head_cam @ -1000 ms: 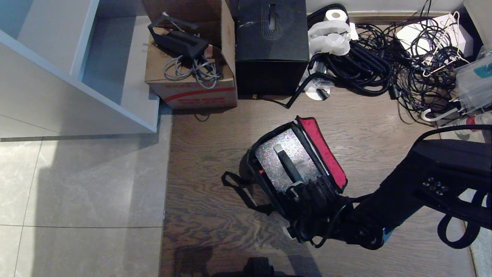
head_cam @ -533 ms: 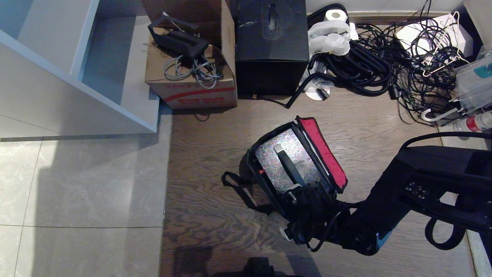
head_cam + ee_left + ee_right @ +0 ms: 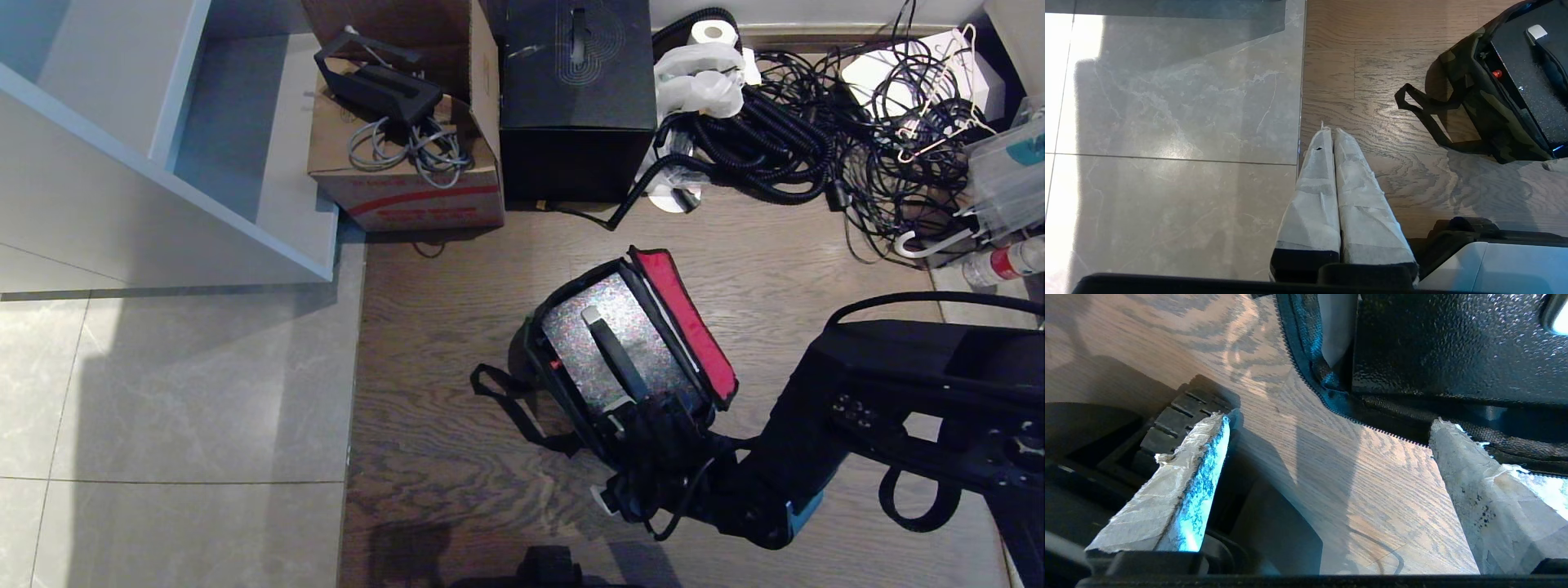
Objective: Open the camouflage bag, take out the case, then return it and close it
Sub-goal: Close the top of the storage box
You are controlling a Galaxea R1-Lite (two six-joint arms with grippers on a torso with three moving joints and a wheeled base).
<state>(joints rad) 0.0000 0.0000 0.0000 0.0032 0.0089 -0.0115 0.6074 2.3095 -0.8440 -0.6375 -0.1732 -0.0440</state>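
A: The camouflage bag (image 3: 571, 384) is sitting on the wooden floor (image 3: 800, 269) at centre frame, its red-lined lid (image 3: 686, 322) standing propped toward two o'clock.

B: And the case (image 3: 608, 343) is lying inside it, glittery top catching the light, black strap handle (image 3: 616, 355) running across it.

A: The right gripper (image 3: 645, 425) is hovering at the bag's five o'clock corner, jaws spread wide and gripping nothing. From its wrist, one taped finger (image 3: 1478, 486) is sitting beside the zipper edge (image 3: 1372, 424), the other finger (image 3: 1184, 482) over bare floor.

B: The left gripper (image 3: 1329, 131) is hanging well apart at the bag's eight o'clock, wrapped fingers pressed together, empty.

A: At twelve o'clock, the cardboard box (image 3: 408, 155) and the larger black box (image 3: 578, 90) are standing side by side.
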